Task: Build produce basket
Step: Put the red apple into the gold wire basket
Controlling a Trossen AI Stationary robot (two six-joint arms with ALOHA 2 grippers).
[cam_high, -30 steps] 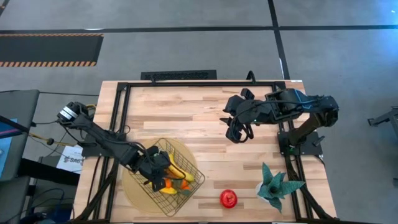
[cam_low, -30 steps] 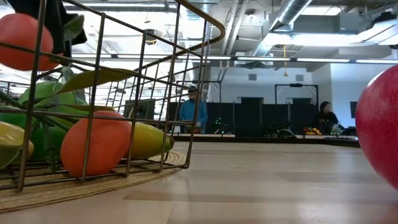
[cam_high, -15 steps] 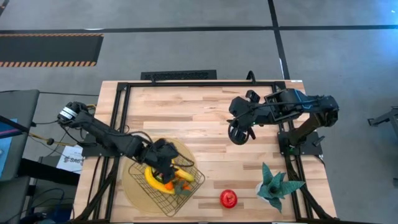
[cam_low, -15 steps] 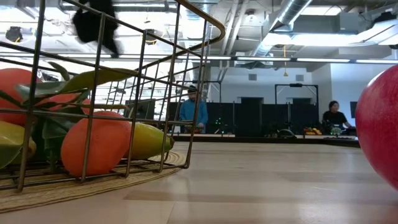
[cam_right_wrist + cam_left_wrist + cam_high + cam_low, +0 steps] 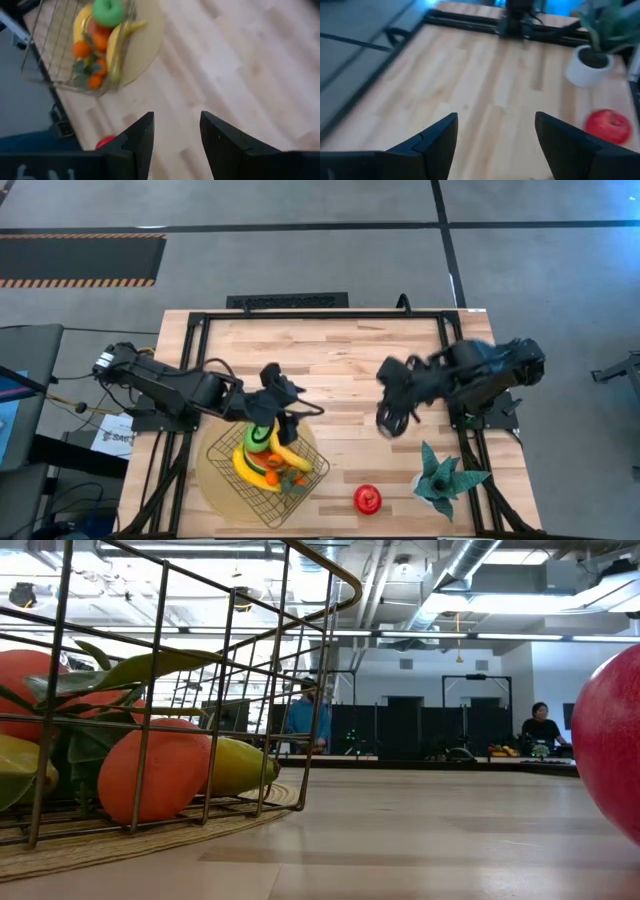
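green apple (image 5: pixel 257 438) tops bananas (image 5: pixel 243 465) in the basket (image 5: pixel 312 455); red fruit (image 5: pixel 367 499) sits on the table (image 5: pixel 330 360).

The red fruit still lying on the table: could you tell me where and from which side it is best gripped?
Grip the red fruit across its widest part, coming straight down from above. It is round, sits alone on bare wood between the basket and the potted plant, so fingers have room on both sides.

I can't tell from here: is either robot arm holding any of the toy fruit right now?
No. The left gripper and the right gripper are both open and empty, the right one above bare wooden table.
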